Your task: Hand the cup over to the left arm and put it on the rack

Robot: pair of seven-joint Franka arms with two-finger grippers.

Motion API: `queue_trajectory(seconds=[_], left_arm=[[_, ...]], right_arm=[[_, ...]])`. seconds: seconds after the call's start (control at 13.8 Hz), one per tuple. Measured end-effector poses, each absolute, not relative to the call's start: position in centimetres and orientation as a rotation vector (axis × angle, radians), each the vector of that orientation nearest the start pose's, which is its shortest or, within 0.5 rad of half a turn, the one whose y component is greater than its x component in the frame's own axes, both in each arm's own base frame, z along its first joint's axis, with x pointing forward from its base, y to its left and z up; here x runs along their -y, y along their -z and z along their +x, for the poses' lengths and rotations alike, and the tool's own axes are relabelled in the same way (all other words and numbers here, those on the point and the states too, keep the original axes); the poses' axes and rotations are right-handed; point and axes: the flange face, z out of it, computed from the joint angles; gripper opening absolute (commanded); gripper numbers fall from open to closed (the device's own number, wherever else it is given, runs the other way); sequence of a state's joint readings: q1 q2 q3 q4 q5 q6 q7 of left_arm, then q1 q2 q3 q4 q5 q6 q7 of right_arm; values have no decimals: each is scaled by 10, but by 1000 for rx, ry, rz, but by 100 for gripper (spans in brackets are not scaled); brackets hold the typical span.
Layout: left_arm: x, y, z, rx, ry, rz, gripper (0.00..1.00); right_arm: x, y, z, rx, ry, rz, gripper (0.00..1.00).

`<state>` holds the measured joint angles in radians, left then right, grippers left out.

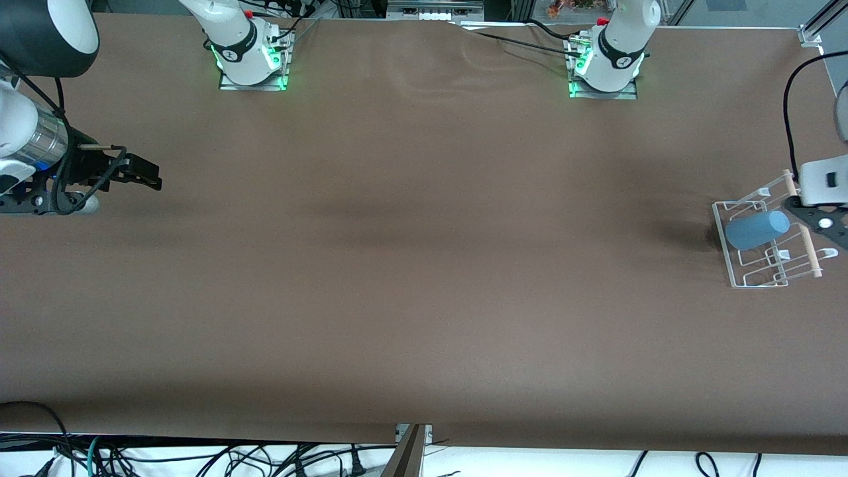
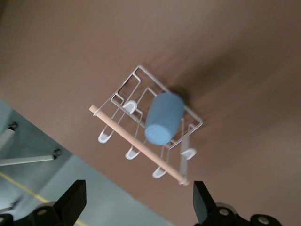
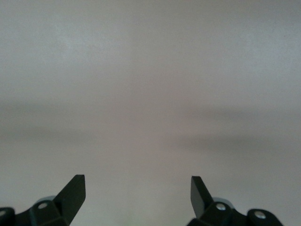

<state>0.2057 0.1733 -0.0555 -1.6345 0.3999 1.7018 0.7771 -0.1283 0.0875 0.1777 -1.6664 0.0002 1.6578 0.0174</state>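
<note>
I see the left gripper (image 2: 136,205) spread wide, empty, above the rack (image 1: 735,268); the light-blue cup (image 1: 756,230) sits upside down on it; the right gripper (image 1: 136,173), open, waits well away from it.

Light-blue matte cup (image 1: 756,230); white wire rack (image 1: 742,271), pale wooden dowel (image 1: 804,232); plain brown table (image 1: 424,265); black left gripper (image 2: 138,202), just above.

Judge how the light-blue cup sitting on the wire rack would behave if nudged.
The cup sits upside down on the rack, so it may wobble, though the wire loops probably check it. It looks like plain matte plastic: likely light and not fragile.
</note>
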Motion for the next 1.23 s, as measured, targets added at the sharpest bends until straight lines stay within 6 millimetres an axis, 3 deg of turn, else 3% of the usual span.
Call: queue_trajectory(seconds=[0.22, 0.44, 0.58, 0.8, 1.23], left_arm=[[-108, -555, 595, -565, -148, -2939, 100], [-86, -574, 594, -222, -49, -3126, 100], [-54, -587, 593, -59, -16, -3159, 100], [-10, -609, 580, 81, -39, -3158, 100], [17, -612, 570, 119, -121, -3148, 100]], right_arm=[[-25, -538, 579, 50, -149, -3125, 99], [-25, -538, 579, 50, -149, -3125, 99], [-25, -538, 579, 50, -149, -3125, 99], [-25, -538, 579, 50, -149, -3125, 99], [-25, -538, 579, 50, -149, -3125, 99]])
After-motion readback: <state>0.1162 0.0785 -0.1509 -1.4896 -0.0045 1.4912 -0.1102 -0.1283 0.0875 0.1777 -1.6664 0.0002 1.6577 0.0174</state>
